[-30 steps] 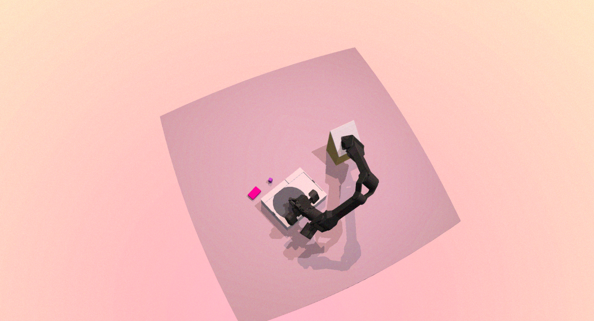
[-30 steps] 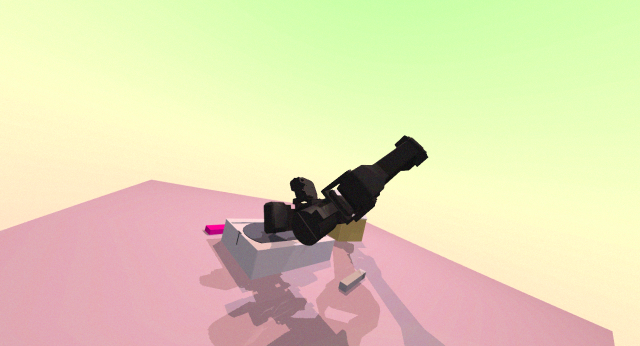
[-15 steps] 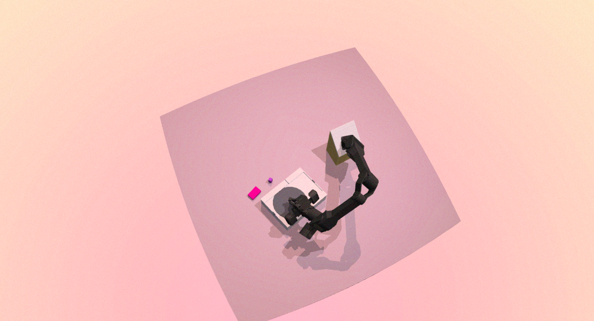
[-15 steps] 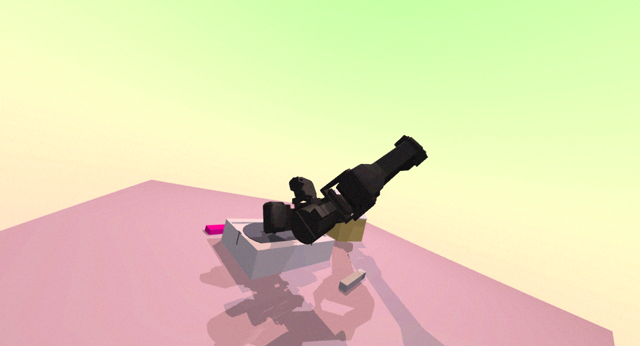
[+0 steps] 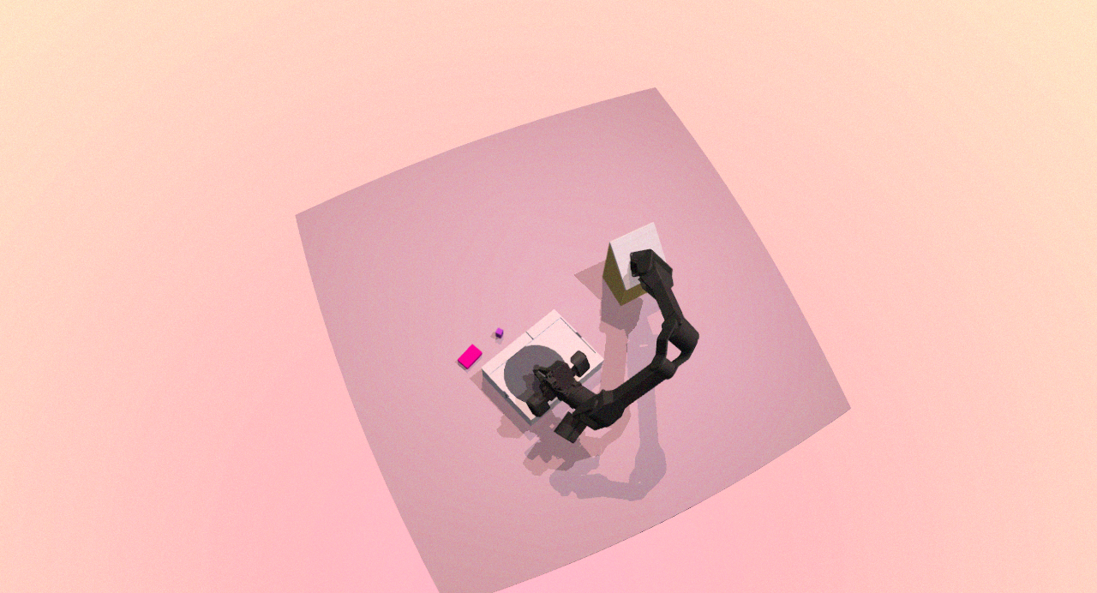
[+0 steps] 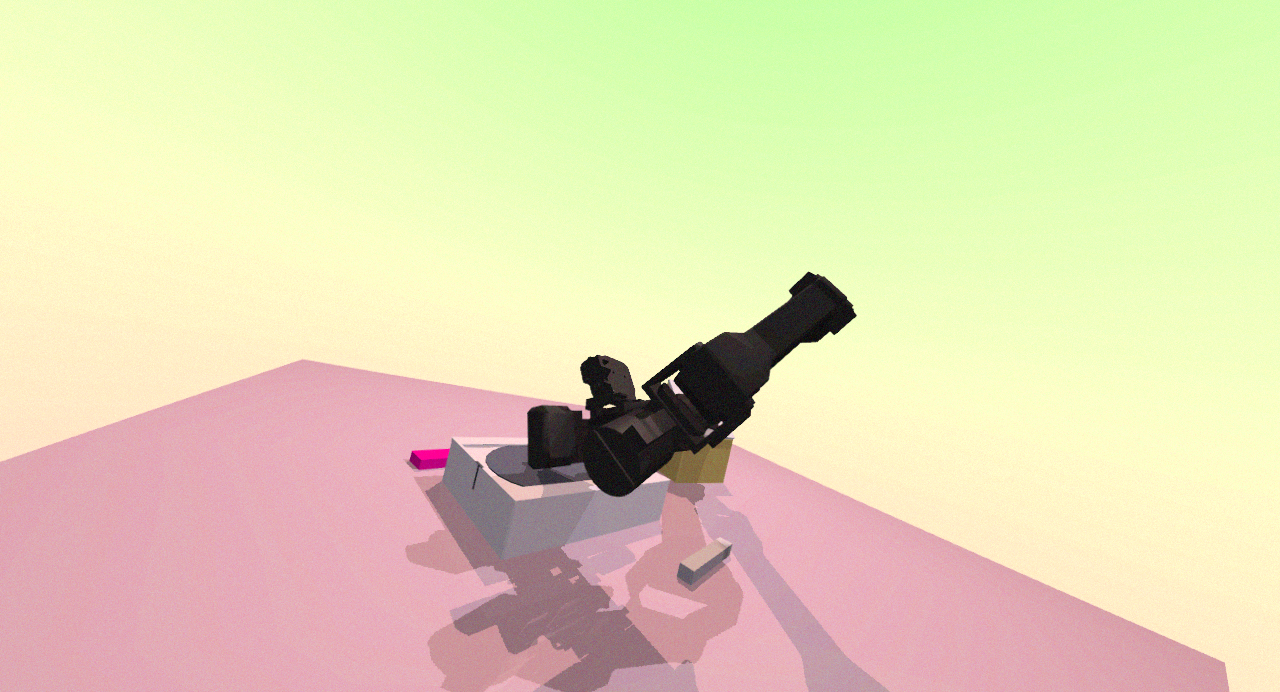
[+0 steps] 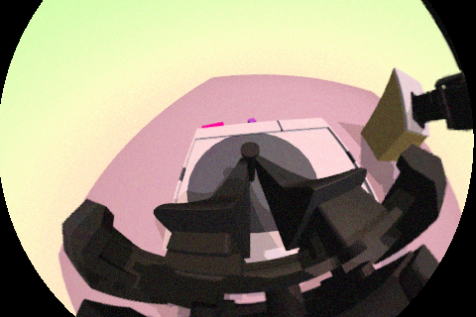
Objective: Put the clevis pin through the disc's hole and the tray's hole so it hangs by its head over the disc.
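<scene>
The lower end of the steel clevis pin (image 7: 250,150) is hidden: in the wrist view only its round head and a short stretch of shank are seen, head uppermost, over the disc (image 5: 521,363) (image 6: 510,466) (image 7: 208,163), and whether the tip is in any hole cannot be told. The pin is gripped by the gripper (image 5: 539,372) (image 6: 556,437) (image 7: 251,162), whose jaws are nearly closed, with the shank pinched between the fingertips just below the head. The disc's middle is covered by the fingers, and neither its hole nor the tray's hole can be made out. The tray (image 5: 554,314) (image 6: 554,520) (image 7: 307,124) is partly masked by the gripper; the disc is seen inside its rim. The pale block with olive sides (image 5: 611,272) (image 6: 702,464) (image 7: 384,129) is partly covered by the arm (image 5: 640,382) (image 6: 729,366) (image 7: 448,101). A purple cube (image 5: 499,332) (image 7: 252,120) is mostly cut off by the tray in the wrist view, where a magenta block (image 5: 469,356) (image 6: 429,458) (image 7: 213,125) is also partly hidden. A pale grey bar (image 6: 704,561) is plainly seen only from outside. One pin, one disc, one tray, one magenta block, one purple cube, one olive-sided block and one grey bar are counted.
</scene>
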### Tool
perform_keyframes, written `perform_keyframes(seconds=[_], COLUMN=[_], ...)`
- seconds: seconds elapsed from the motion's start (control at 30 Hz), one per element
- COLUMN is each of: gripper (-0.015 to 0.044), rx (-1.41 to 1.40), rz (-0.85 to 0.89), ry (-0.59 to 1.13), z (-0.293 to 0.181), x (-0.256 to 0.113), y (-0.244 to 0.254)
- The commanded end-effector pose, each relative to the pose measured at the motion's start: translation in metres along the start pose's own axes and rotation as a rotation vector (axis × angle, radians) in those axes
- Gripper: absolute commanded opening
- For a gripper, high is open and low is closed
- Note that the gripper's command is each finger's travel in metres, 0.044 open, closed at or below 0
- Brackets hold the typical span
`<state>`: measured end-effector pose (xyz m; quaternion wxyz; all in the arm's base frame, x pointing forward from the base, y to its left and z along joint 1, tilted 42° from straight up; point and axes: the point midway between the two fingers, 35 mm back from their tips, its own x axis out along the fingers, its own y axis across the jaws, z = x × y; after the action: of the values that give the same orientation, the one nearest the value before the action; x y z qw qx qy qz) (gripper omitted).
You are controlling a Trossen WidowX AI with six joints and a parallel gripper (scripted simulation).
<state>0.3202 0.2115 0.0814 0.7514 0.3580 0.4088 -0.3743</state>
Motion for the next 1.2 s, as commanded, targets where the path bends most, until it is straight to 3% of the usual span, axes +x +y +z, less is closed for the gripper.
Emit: perform_keyframes(seconds=[0.0, 1.17], gripper=[0.0000, 0.0000], rx=[0.009, 0.001], rz=[0.004, 0.000], ry=[-0.001, 0.037], z=[-0.0010, 0.0010], x=[-0.0003, 0.0009], y=[-0.0012, -0.0005])
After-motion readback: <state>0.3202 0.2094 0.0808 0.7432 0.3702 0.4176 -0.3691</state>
